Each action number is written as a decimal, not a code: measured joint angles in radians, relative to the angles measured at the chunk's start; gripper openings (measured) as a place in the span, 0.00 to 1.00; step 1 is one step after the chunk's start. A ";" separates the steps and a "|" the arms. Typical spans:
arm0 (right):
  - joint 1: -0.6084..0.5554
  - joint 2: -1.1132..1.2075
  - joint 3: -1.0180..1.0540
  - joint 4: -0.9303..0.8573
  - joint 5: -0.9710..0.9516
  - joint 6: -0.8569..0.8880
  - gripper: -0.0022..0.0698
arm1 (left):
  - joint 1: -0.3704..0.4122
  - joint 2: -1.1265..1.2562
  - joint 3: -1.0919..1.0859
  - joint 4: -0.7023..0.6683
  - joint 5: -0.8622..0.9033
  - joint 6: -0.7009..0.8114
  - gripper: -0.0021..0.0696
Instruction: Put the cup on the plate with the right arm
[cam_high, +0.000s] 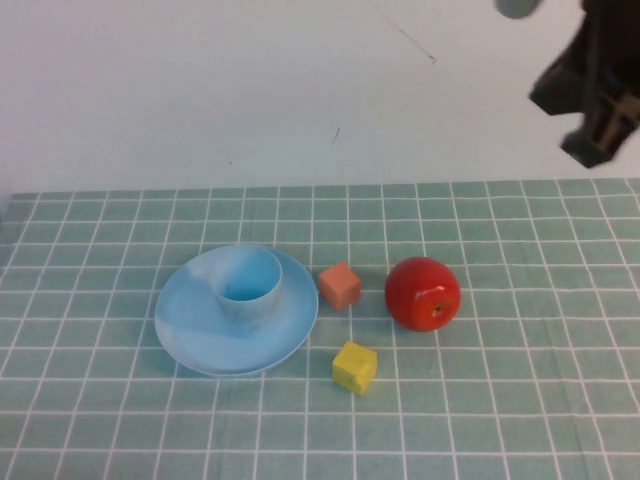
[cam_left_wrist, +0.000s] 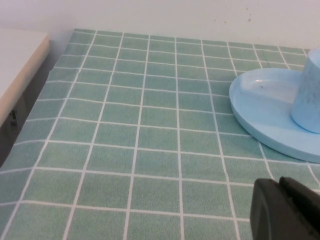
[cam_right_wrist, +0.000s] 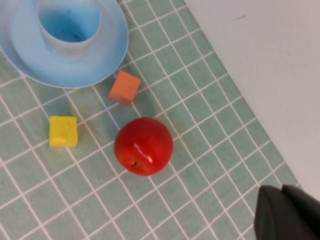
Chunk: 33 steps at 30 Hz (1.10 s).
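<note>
The light blue cup (cam_high: 246, 285) stands upright on the light blue plate (cam_high: 190, 320) at the left middle of the green checked cloth. Both also show in the right wrist view, cup (cam_right_wrist: 70, 27) and plate (cam_right_wrist: 107, 55), and in the left wrist view, cup (cam_left_wrist: 308, 95) and plate (cam_left_wrist: 260, 107). My right gripper (cam_high: 592, 105) is raised high at the far right, well away from the cup; its fingers (cam_right_wrist: 285, 212) are together and empty. My left gripper (cam_left_wrist: 282, 207) is shut and empty, low over the cloth left of the plate, out of the high view.
A red apple (cam_high: 423, 293), an orange cube (cam_high: 340, 286) and a yellow cube (cam_high: 354, 367) lie right of the plate. A white wall stands behind the cloth. A pale table edge (cam_left_wrist: 20, 65) shows beyond the cloth's left side.
</note>
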 joint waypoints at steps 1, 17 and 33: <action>-0.006 -0.052 0.064 0.002 -0.030 0.002 0.03 | 0.000 0.000 0.000 0.000 0.000 0.000 0.03; -0.019 -0.314 0.362 0.028 -0.016 0.003 0.03 | 0.000 0.000 0.000 0.000 0.000 0.000 0.03; -0.432 -0.937 1.326 0.184 -0.947 0.107 0.03 | 0.000 0.000 0.000 0.000 0.000 0.000 0.02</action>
